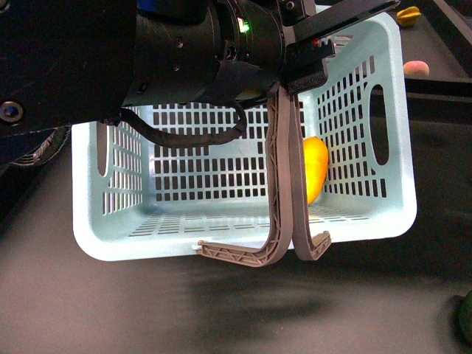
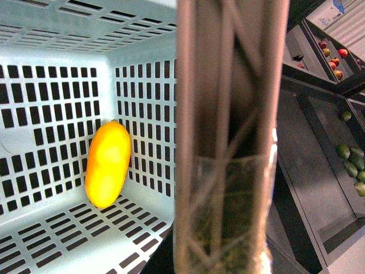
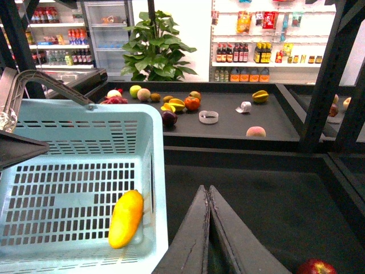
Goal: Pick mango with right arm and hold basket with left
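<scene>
Closest to us, our right hand (image 3: 207, 193) is pressed fully closed, its two fingers meeting at the tips with nothing between them. It hovers over the dark counter (image 1: 147, 310), just outside the basket (image 1: 133, 251). A red apple (image 3: 315, 267) lies near it, and a dark green fruit (image 1: 466, 317) sits at the counter's near right edge.

Our left hand (image 1: 299, 74) is above the basket, clamped on the two grey-brown handles (image 1: 284, 169) where they swing up and meet. Its fingertips are mostly hidden, so we judge the grip from how the handles run straight up into it.

The mango (image 1: 316, 166) is inside the basket, on our right-hand side. It lies on its side on the slotted floor, its length along the side wall. That wall is all that separates it from the right hand, which is just across it on the mango's side.

We judge that to reach the fruit, this hand would have to open, rise over the rim and come down, clear of the handles.

Beyond the basket, a yellow star fruit (image 1: 408, 13) and a peach (image 1: 417, 68) rest on the far counter. Further back stand a potted plant (image 3: 157, 48) and shelves of bottles (image 3: 251, 54).
</scene>
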Available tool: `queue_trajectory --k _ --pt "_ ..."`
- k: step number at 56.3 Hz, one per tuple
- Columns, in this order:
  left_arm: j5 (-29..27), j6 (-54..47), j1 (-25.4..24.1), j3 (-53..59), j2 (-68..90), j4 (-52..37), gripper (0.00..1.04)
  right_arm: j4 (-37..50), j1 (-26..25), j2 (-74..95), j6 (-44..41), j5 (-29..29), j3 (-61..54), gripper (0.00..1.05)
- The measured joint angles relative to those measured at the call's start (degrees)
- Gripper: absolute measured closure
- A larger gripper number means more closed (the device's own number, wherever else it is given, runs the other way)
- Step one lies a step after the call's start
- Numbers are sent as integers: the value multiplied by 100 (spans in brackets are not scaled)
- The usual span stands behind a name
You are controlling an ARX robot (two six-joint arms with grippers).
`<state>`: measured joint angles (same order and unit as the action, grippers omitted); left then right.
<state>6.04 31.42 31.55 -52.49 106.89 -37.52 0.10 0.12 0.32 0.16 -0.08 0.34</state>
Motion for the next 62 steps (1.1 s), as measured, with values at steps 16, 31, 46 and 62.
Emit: queue_trajectory --k 16,31,46,62 --pt "2 4 0 0 0 0 99 0 0 0 0 0 0 103" --pt "2 2 0 0 0 0 99 0 0 0 -9 0 0 96" --pt "0 4 0 0 0 0 99 0 0 0 -9 0 0 50" --pt "-1821 -50 243 -179 111 214 99 0 0 0 -2 2 0 7"
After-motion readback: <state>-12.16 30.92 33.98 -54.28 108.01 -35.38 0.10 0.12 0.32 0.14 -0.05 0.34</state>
